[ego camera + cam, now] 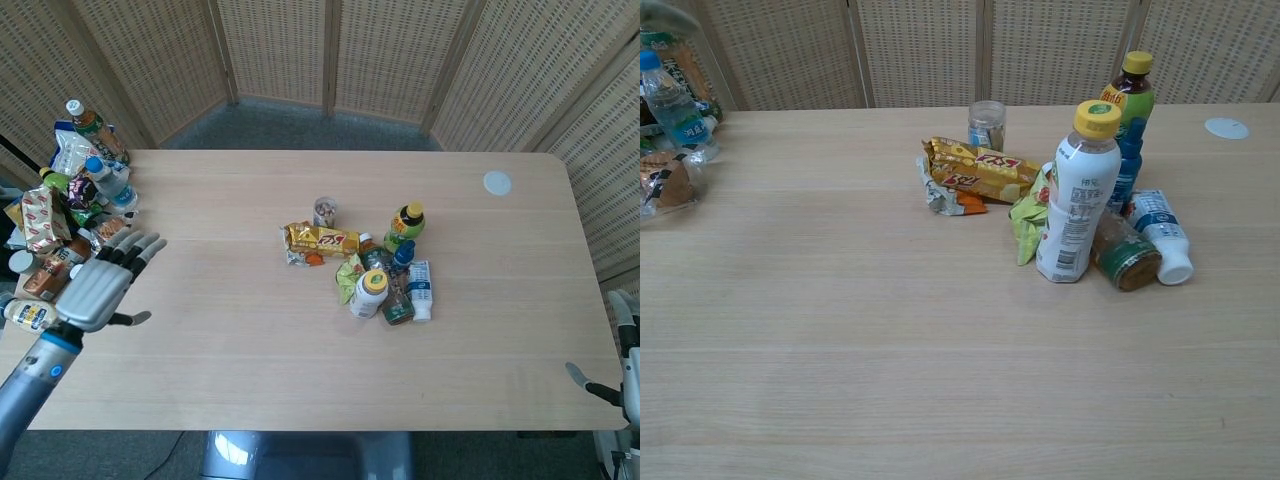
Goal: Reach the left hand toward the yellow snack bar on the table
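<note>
Left hand (pixel 98 290), empty with fingers spread, hovers at the table's (pixel 250 350) left side, well short of the yellow snack bar (pixel 322 239).
</note>
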Tool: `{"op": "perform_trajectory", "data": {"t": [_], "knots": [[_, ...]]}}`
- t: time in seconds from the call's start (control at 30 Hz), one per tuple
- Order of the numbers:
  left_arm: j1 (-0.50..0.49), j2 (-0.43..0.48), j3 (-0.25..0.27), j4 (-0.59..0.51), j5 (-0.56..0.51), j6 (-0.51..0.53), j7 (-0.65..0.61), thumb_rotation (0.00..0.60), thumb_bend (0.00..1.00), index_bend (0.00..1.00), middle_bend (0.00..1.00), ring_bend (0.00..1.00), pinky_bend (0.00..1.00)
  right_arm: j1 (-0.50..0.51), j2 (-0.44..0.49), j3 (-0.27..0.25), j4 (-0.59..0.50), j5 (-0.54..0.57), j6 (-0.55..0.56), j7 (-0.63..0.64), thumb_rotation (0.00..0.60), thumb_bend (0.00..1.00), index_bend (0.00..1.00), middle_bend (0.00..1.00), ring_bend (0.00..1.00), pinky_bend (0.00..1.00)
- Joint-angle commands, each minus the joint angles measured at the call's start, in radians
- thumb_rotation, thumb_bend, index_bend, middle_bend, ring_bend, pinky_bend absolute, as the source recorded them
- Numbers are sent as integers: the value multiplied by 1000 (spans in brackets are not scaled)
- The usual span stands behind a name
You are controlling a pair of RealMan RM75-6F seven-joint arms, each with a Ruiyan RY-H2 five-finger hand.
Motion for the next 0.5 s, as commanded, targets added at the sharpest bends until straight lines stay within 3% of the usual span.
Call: {"op": "perform_trajectory", "data": {"t": [0.03, 0.27, 0.5], "knots": [[-113, -93, -63, 82, -99, -102, 102, 600, 0, 53, 0, 0, 0, 0, 2, 0, -1, 0, -1, 6, 600, 0, 0, 0, 0, 0], [-284, -284, -102, 215, -286, -218, 275, 600, 0, 59, 0, 0, 0, 2, 10, 7, 3, 14, -7, 28, 600, 0, 0, 0, 0, 0], [-426, -482, -124, 385, -454, -254, 386, 600, 0, 58, 0, 0, 0, 7, 17, 16, 19, 44, -26, 62, 600, 0, 0, 0, 0, 0]]}}
